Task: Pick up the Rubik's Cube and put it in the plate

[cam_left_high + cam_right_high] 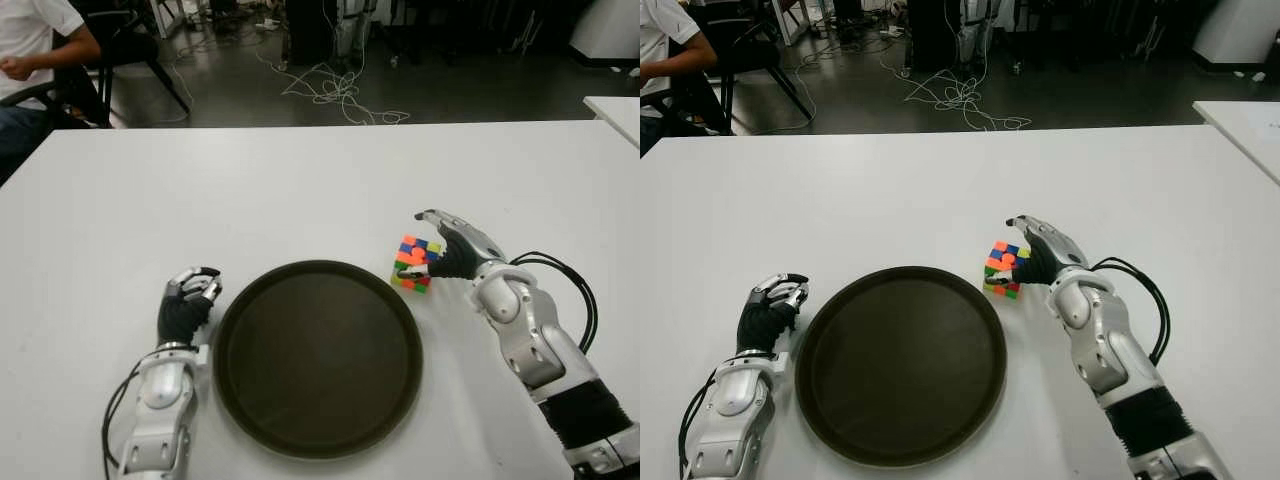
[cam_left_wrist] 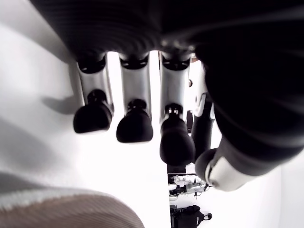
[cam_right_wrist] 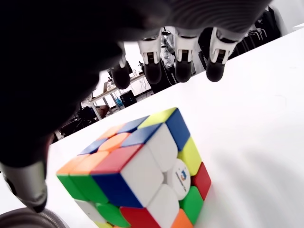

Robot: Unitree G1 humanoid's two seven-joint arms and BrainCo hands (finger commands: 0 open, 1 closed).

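The Rubik's Cube (image 1: 415,263) stands on the white table (image 1: 300,190), just off the right rim of the dark round plate (image 1: 315,360). My right hand (image 1: 432,240) arches over the cube from the right. Its fingers (image 3: 183,57) reach out past the cube's top without touching it, and the thumb (image 3: 26,185) hangs beside the cube's plate-side face. The cube (image 3: 137,175) shows partly in the right wrist view, with all its weight on the table. My left hand (image 1: 188,300) shows left of the plate, fingers loosely bent and holding nothing.
A seated person (image 1: 30,50) is at the far left behind the table. Loose cables (image 1: 335,90) lie on the floor beyond the far edge. A second white table's corner (image 1: 615,108) shows at the right.
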